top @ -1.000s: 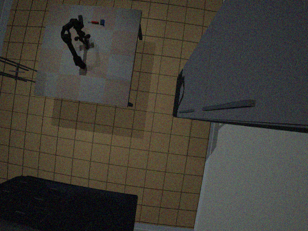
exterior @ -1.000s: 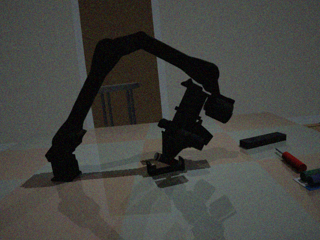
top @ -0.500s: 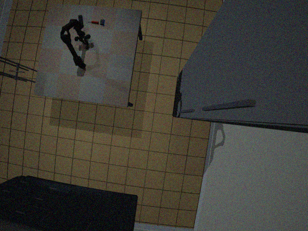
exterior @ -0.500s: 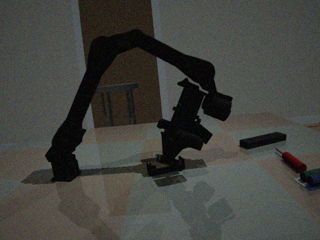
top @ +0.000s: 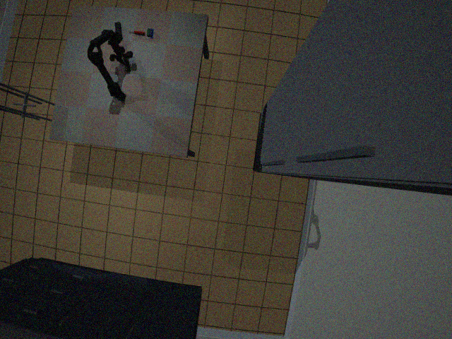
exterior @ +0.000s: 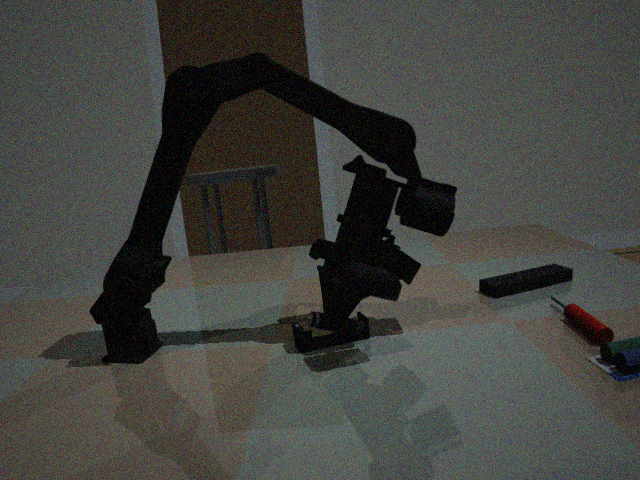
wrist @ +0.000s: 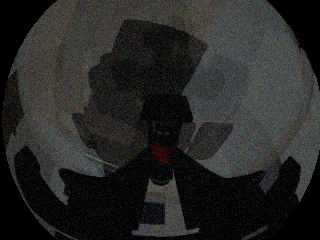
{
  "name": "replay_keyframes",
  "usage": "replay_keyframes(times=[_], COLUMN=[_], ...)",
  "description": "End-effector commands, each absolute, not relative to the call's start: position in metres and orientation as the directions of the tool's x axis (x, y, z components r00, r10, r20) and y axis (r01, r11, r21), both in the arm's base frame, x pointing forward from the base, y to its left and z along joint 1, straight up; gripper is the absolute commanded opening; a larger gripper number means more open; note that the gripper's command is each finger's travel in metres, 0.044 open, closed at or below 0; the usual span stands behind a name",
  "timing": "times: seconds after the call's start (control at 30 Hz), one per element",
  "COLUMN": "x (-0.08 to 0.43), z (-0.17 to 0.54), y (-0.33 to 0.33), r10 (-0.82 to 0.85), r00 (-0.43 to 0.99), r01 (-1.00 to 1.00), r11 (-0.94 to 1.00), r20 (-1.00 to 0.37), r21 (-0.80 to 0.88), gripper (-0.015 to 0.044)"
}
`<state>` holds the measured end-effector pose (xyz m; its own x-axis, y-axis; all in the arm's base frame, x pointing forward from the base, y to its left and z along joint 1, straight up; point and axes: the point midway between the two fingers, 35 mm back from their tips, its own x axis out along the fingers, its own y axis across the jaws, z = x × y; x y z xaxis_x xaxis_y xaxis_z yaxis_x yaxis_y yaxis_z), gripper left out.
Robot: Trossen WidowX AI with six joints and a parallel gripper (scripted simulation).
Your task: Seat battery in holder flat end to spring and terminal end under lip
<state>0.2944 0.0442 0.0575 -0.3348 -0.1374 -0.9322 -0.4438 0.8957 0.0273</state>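
In the exterior view, the gripper (exterior: 330,321) is clamping the battery (wrist: 162,154) down inside the holder (exterior: 330,335), so lowering level and gently, without shoving past the lip, looks wise before releasing.

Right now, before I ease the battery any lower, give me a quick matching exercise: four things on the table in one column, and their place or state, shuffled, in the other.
Things:
1. gripper
2. holder
3. black bar
4. red-handled screwdriver

Place or state:
A. lying alone toward the far right of the table
B. shut on the battery, tilted down over the holder
C. lying nearer the right edge, next to a green and blue item
D. sitting on the table directly under the fingers

Pairs: 1-B, 2-D, 3-A, 4-C
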Motion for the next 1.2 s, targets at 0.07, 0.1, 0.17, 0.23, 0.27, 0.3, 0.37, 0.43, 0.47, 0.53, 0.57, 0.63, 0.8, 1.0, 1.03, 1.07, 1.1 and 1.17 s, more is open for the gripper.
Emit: replay_keyframes(times=[0.07,0.1,0.17,0.23,0.27,0.3,0.37,0.43,0.47,0.53,0.57,0.63,0.8,1.0,1.03,1.07,1.1,1.17], x=[0.2964,0.2963,0.296,0.2956,0.2955,0.2953,0.295,0.2947,0.2945,0.2942,0.294,0.2937,0.2928,0.2918,0.2916,0.2915,0.2913,0.2909], z=[0.0556,0.0555,0.0552,0.055,0.0549,0.0547,0.0545,0.0542,0.0541,0.0538,0.0537,0.0535,0.0528,0.0521,0.0519,0.0518,0.0517,0.0514], y=[0.045,0.0449,0.0447,0.0445,0.0444,0.0443,0.0441,0.0439,0.0438,0.0436,0.0435,0.0433,0.0428,0.0422,0.0421,0.042,0.0419,0.0417], r10=[-0.114,-0.111,-0.106,-0.1,-0.098,-0.095,-0.09,-0.085,-0.082,-0.077,-0.074,-0.069,-0.056,-0.041,-0.038,-0.035,-0.033,-0.028], r00=[-0.295,-0.291,-0.282,-0.273,-0.268,-0.264,-0.255,-0.246,-0.241,-0.232,-0.227,-0.218,-0.194,-0.166,-0.161,-0.156,-0.151,-0.142], r01=[-0.445,-0.445,-0.445,-0.446,-0.446,-0.446,-0.446,-0.446,-0.446,-0.446,-0.447,-0.447,-0.448,-0.449,-0.45,-0.45,-0.45,-0.451], r11=[0.895,0.895,0.895,0.895,0.895,0.895,0.894,0.894,0.894,0.894,0.894,0.894,0.893,0.892,0.892,0.892,0.892,0.892], r20=[-0.949,-0.95,-0.954,-0.957,-0.958,-0.96,-0.963,-0.966,-0.967,-0.97,-0.971,-0.973,-0.979,-0.985,-0.986,-0.987,-0.988,-0.99], r21=[0.032,0.032,0.033,0.033,0.034,0.034,0.034,0.035,0.035,0.036,0.036,0.037,0.038,0.039,0.039,0.039,0.039,0.04], gripper=[0.0065,0.0065,0.0065,0.0065,0.0065,0.0065,0.0065,0.0065,0.0065,0.0065,0.0065,0.0065,0.0065,0.0065,0.0065,0.0065,0.0065,0.0065])
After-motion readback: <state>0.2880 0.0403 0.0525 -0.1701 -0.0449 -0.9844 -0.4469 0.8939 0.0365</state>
